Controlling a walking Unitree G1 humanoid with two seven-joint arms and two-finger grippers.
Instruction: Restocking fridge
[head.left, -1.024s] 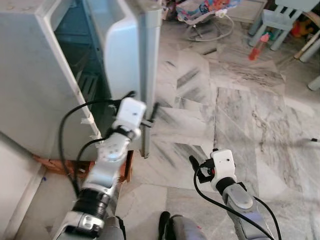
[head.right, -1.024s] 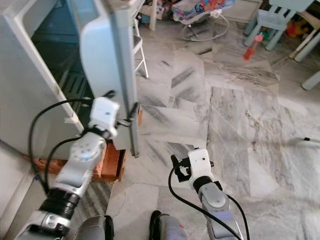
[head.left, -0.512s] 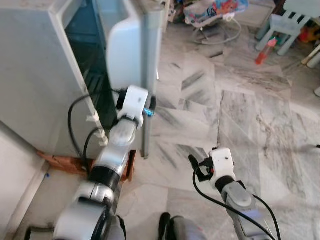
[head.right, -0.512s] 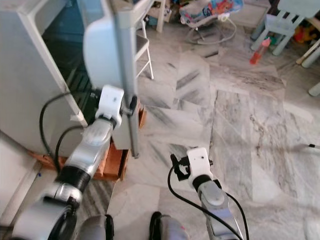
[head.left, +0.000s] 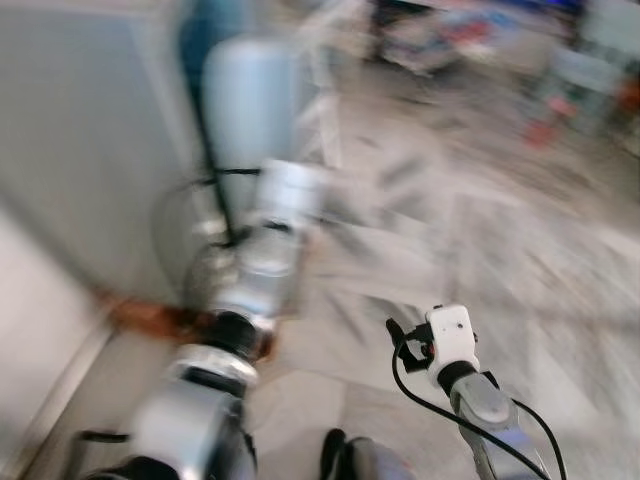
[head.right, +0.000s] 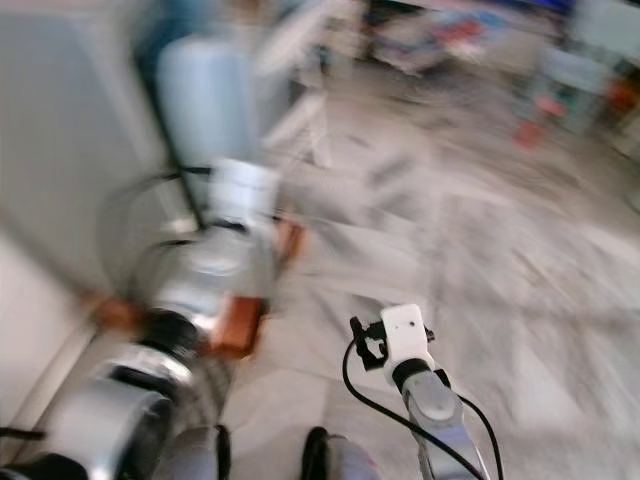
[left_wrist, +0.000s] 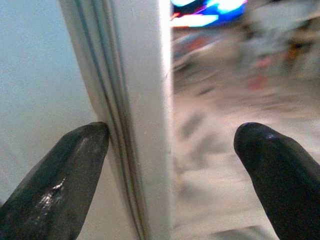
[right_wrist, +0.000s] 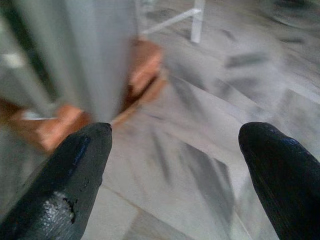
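Observation:
The grey fridge (head.left: 90, 150) stands at the left with its door (head.left: 245, 110) swung partly out; both eye views are heavily blurred. My left gripper (left_wrist: 170, 135) is open, and the door's white edge (left_wrist: 142, 100) stands between its fingers (left_wrist: 65, 175), with one fingertip touching the door's seal. In the left eye view that arm's white wrist (head.left: 285, 195) is up against the door. My right gripper (right_wrist: 175, 135) is open and empty, low over the marble floor (right_wrist: 200, 150), in front of my body (head.left: 400, 335).
An orange-brown base (right_wrist: 145, 65) lies under the fridge. A white chair leg (right_wrist: 197, 20) stands just beyond the door. Far back are a red bottle (head.left: 540, 130), a pale blue chair (head.left: 590, 70) and toys. Open marble floor (head.left: 520, 250) stretches to the right.
The whole picture has shifted and blurred, so the camera is moving. My left gripper has moved a little sideways and stayed open, the door's edge between its fingers. The right arm has hardly moved.

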